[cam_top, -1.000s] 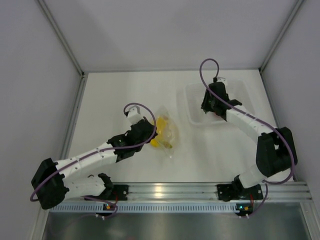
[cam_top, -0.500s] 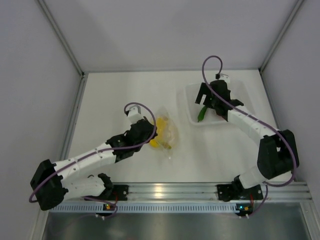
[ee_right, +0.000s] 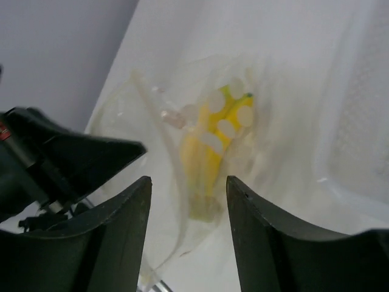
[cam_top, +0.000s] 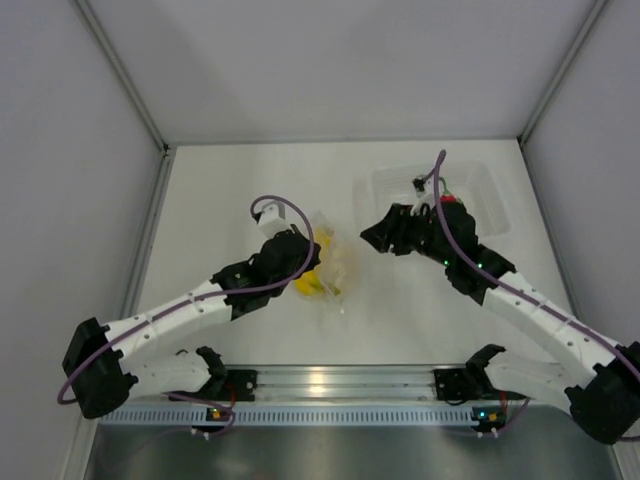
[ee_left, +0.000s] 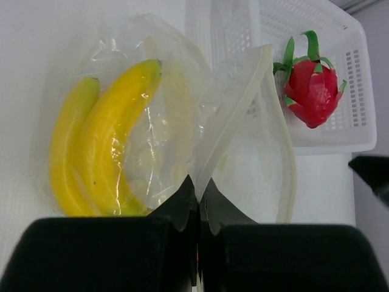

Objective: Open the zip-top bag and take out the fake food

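The clear zip-top bag (cam_top: 338, 262) lies mid-table with its mouth open, and the yellow banana bunch (cam_top: 312, 285) is inside it. My left gripper (cam_top: 303, 257) is shut on the bag's zip edge (ee_left: 237, 115), which runs up from between the fingers; the bananas (ee_left: 103, 140) lie to its left. My right gripper (cam_top: 372, 236) is open and empty, just right of the bag, with the bagged bananas (ee_right: 209, 158) between and beyond its fingers (ee_right: 121, 231). The red fruit with a green top (ee_left: 310, 91) lies in the tray. The small green piece is hidden.
The rigid clear tray (cam_top: 490, 195) stands at the back right, partly under my right arm, and shows in the left wrist view (ee_left: 358, 128). White walls close the table on the left, back and right. The arm bases and a metal rail (cam_top: 330, 380) run along the near edge.
My right arm has swung left from over the tray to beside the bag, its gripper open. The red fruit now shows in the tray. My left gripper has kept hold of the bag.
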Controlling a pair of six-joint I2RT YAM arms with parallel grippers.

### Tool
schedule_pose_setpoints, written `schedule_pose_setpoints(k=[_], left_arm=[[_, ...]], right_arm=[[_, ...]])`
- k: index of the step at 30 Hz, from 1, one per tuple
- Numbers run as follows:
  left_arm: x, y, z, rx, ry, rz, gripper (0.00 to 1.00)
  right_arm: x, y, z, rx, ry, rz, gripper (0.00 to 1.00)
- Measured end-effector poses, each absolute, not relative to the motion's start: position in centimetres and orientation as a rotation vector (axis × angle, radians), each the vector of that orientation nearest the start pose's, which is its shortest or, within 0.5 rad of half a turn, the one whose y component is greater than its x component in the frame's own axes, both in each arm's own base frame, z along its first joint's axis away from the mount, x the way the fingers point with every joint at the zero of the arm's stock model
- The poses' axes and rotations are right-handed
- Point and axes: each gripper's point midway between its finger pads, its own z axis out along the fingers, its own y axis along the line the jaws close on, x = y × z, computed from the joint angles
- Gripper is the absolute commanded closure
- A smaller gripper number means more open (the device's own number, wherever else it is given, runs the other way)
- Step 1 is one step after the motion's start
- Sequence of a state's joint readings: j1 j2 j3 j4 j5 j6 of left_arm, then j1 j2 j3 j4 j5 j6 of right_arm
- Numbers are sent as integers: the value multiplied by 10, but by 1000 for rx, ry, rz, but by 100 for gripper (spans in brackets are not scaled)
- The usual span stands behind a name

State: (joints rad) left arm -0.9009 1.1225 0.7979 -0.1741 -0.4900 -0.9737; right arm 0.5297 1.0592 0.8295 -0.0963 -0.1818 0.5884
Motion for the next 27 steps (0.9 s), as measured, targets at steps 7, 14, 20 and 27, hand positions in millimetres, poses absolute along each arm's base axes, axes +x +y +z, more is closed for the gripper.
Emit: schedule_pose_setpoints(k=[7,14,20,27], left_arm=[[266,-264,199,-360,2044,-697,100],[263,-276,205,-334,2047,-719,100],[259,-284,211,-316,2049,-754,100],[255,-305,222,-227,2078,-825,100]], right_arm=[[213,288,253,-260,1951,1018,64],[208,301,207,-215,2048,916,71],[217,292,146,-58,2161,813,70],[220,303,104,-43,2221,773,68]])
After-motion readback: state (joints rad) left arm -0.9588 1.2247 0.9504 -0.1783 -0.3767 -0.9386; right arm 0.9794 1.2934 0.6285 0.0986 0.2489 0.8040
